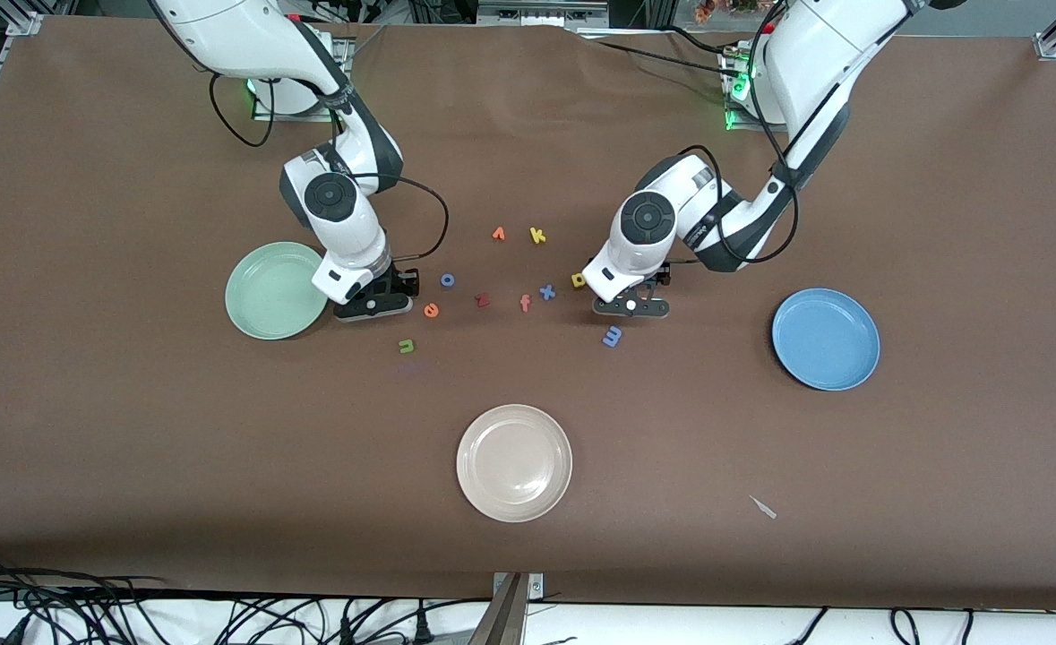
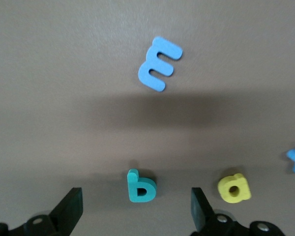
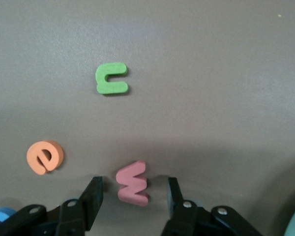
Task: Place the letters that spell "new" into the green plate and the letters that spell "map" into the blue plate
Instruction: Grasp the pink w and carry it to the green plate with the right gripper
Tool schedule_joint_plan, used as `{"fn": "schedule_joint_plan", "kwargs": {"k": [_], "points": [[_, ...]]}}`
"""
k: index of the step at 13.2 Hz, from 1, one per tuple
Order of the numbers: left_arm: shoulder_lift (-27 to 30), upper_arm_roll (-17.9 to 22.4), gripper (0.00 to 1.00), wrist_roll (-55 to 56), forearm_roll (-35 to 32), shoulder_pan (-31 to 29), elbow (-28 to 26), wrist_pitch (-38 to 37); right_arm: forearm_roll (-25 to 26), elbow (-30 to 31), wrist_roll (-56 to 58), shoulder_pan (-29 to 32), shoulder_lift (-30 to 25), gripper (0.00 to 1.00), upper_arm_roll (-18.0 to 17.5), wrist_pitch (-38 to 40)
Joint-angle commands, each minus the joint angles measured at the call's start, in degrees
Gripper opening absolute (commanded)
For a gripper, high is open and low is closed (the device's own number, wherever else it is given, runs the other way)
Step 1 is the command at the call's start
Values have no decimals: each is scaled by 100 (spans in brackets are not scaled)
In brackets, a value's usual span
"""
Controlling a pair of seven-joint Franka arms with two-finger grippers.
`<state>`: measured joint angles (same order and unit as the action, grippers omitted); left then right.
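The green plate (image 1: 275, 291), the blue plate (image 1: 825, 339) and a cream plate (image 1: 514, 462) hold nothing, while on the tabletop (image 1: 133, 448) the pink w (image 3: 132, 183) lies between the right gripper (image 3: 132, 196)'s parted fingers (image 3: 92, 199) and the teal b (image 2: 140, 186) between the left gripper (image 2: 137, 209)'s wide-apart fingers (image 2: 71, 206).

Both arms reach down from their bases to the tabletop, wrists bent downward. The right gripper (image 3: 132, 194) sits low at the surface, its fingers (image 3: 92, 199) part-way in, seemingly not yet touching anything. The left gripper (image 2: 137, 209) sits equally low, fingers (image 2: 71, 209) spread wide
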<state>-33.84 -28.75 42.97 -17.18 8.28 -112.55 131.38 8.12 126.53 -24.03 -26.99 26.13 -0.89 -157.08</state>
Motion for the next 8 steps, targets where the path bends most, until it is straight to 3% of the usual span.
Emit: {"fn": "schedule_joint_plan", "kwargs": {"k": [1,3,6,8], "points": [[-132,-7,92,-367,-163,-28,14,116,111,-199,22,-26,199,54,27,-60],[-210,-16,87,-474,-163,-37,40,125,111,-199,13,-43,269,36,27,-60],[-255,-7,71,-465,-128,-37,58,125,119,-234,48,-52,226,7,27,-42],[-255,-7,64,-474,-128,-46,49,125,119,-226,74,-52,25,6,54,159]]}}
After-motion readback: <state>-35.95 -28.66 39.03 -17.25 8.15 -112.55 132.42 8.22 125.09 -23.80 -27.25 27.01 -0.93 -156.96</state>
